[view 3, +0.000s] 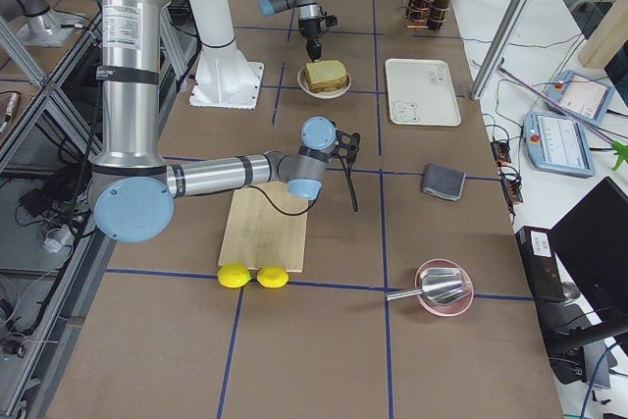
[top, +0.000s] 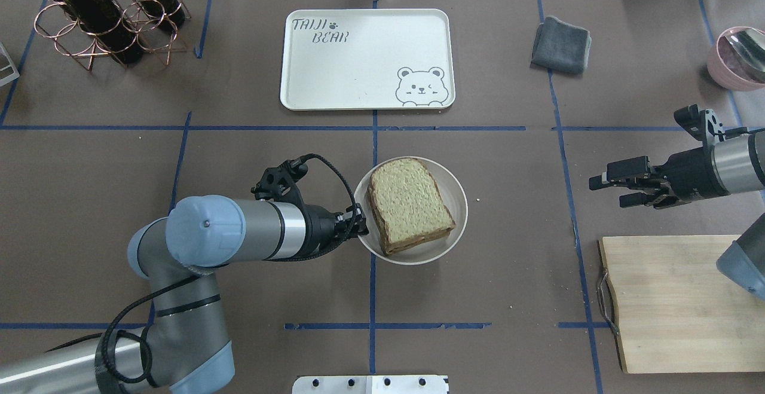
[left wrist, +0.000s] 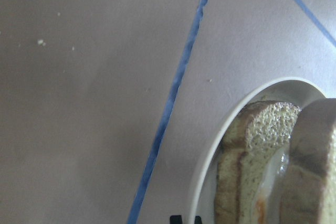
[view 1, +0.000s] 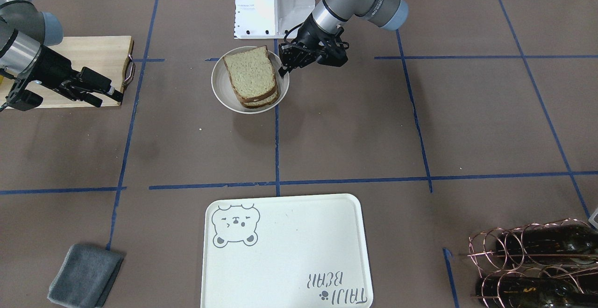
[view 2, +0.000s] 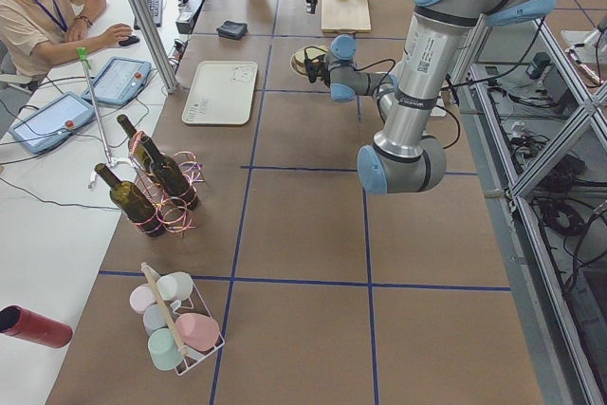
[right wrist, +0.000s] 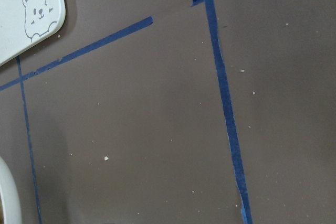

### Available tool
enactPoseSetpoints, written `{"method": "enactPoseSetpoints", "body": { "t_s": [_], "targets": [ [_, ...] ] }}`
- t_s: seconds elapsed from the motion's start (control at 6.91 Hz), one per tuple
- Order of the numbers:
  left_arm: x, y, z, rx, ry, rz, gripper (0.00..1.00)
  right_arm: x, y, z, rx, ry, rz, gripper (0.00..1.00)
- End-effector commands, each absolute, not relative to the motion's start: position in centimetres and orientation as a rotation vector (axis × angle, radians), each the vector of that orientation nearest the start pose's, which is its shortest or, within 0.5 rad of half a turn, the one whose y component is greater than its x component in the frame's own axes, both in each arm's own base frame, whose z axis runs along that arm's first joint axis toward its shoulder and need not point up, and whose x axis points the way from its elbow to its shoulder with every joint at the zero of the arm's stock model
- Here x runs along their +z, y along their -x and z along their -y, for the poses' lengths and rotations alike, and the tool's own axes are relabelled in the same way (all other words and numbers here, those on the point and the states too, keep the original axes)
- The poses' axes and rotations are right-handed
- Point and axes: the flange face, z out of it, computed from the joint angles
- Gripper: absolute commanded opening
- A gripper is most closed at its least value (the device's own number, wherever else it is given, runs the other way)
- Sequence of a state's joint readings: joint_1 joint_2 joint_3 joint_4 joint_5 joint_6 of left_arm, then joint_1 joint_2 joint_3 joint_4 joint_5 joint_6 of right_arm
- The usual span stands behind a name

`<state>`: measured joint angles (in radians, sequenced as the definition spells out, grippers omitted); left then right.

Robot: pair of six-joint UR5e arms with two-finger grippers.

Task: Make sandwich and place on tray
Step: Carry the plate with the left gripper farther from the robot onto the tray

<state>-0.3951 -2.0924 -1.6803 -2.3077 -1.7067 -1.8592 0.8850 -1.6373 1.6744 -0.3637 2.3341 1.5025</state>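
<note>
The sandwich [top: 409, 202] – two square tan speckled bread slices with dark crust, stacked – sat on the small round beige plate [top: 457, 188] at mid-table, well short of the large off-white bear-print tray [top: 358, 71]. In the left wrist view a glossy white egg layer [left wrist: 278, 174] showed between the slices.

You had the left gripper [top: 357, 222] at the plate's rim on the robot's left. Its tips stood close together there, but I could not tell whether they pinched the rim or only met it. The right gripper [top: 606, 191] hung spread and empty, well apart.

Judge the stack as light, soft and loose – bread crushes under a hard squeeze, and the egg would likely let the top slice slide. Carrying it by the stiff plate rim, kept level, looked the safer hold. Otherwise, clamp both crusts together, gently.
</note>
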Motion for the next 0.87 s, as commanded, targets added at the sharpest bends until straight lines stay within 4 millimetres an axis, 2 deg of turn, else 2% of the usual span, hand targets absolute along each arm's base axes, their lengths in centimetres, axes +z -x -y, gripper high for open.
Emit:
{"method": "enactPoseSetpoints", "body": {
  "t_s": [0.0,0.14,0.29,0.43,0.72],
  "targets": [
    [22.6,-55.8,46.1,-0.707,0.046,-1.330,0.00,51.8,23.5,39.0,0.224,0.044,1.333,1.00],
    [22.8,-55.1,50.4,-0.835,0.068,-1.312,0.00,52.7,23.4,38.8,0.231,0.051,1.321,1.00],
    [24.4,-55.5,53.5,-0.884,0.057,-1.263,0.00,53.2,23.1,38.5,0.227,0.049,1.314,1.00],
    [24.8,-56.1,56.4,-0.970,0.083,-1.241,0.00,53.4,22.8,38.2,0.223,0.046,1.315,1.00],
    [24.0,-59.2,59.3,-1.019,0.102,-1.206,0.00,54.5,21.9,37.1,0.219,0.041,1.321,1.00]
  ]
}}
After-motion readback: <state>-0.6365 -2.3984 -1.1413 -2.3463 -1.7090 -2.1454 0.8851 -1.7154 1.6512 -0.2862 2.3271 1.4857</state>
